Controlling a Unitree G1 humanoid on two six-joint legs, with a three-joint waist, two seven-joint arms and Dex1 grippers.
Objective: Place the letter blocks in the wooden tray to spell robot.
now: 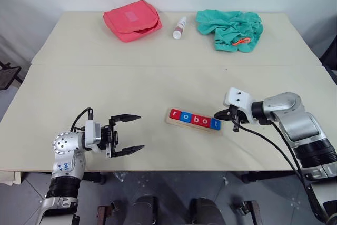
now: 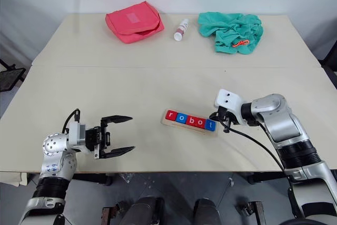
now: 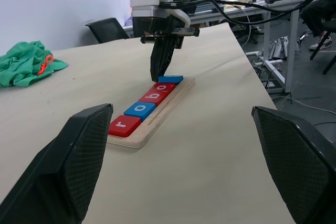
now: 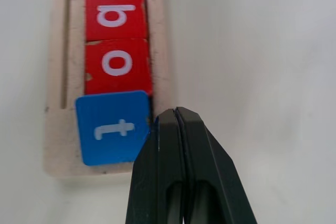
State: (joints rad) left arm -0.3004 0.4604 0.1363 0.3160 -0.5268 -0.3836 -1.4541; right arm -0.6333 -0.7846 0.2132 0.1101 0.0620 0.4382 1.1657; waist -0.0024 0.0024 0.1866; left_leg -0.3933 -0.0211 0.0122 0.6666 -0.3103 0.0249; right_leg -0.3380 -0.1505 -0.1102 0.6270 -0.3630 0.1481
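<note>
- the wide pale beige desk point(image 1: 131, 88) carries everything; a seam runs across it from side to side.
- a crumpled teal-green cloth point(image 1: 230, 29) with a small orange bit on it lies near the far right corner of the desk.
- a soft pink-red fabric pouch point(image 1: 132, 19) sits near the far edge, left of the middle.
- the left gripper point(image 1: 127, 134) hovers near the near left edge of the desk, its two black fingers spread wide apart and holding nothing, pointing toward the tray.
- the right gripper point(image 4: 176, 124) has its fingers pressed together with nothing between them; its tip sits just beside the "t" end of the tray.
- the long narrow pale wooden tray point(image 1: 174, 123) lies near the near edge, right of the middle of the desk.
- five small square letter blocks point(image 1: 194, 119) sit in a row in the tray, red r, blue o, red b, red o, blue t, reading "robot"; the t block is slightly askew.
- a small white bottle point(image 1: 179, 27) with a pink label lies between the pouch and the cloth.
</note>
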